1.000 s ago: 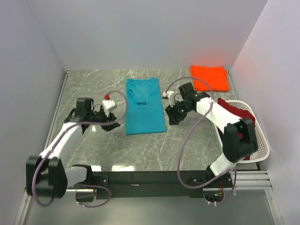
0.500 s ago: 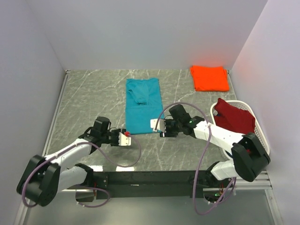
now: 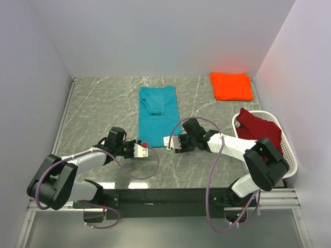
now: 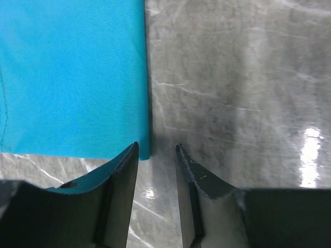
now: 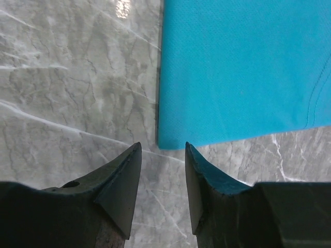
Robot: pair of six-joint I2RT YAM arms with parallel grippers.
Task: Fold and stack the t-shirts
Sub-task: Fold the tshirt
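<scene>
Two tools sat low over the table (image 3: 98, 103), one at each near corner of a teal t-shirt (image 3: 158, 116). The shirt lay flat in the middle of the table, its length running toward the far edge.

The left tool (image 3: 140, 149) was at the shirt's near left corner. Its own camera showed the jaws parted by a narrow gap, with the cloth corner right at the tip of one finger (image 4: 121, 186) and some teal fabric passing under that finger. Nothing was pinched yet. The right tool (image 3: 169, 142) mirrored it at the near right corner, its jaws likewise apart and empty. That corner lay just ahead of the gap between the fingertips.

The step in hand looked like taking both hem corners to fold the near half over the far half. To do it well, each tool probably needed to ease forward until its corner sat well inside the jaws, not at the very tips. Each also had to press down close to the table so that every layer was caught. Closing both together, then lifting level and carrying the hem evenly, should keep the edge straight and the fold square.

Farther along the shirt, a sleeve (image 3: 154, 103) lay folded inward across the body. At the right edge of the table stood a white basket (image 3: 289, 155) holding a dark red t-shirt (image 3: 258, 126). In the far right corner lay an orange t-shirt (image 3: 231, 86), already folded, likely the base of the stack.
</scene>
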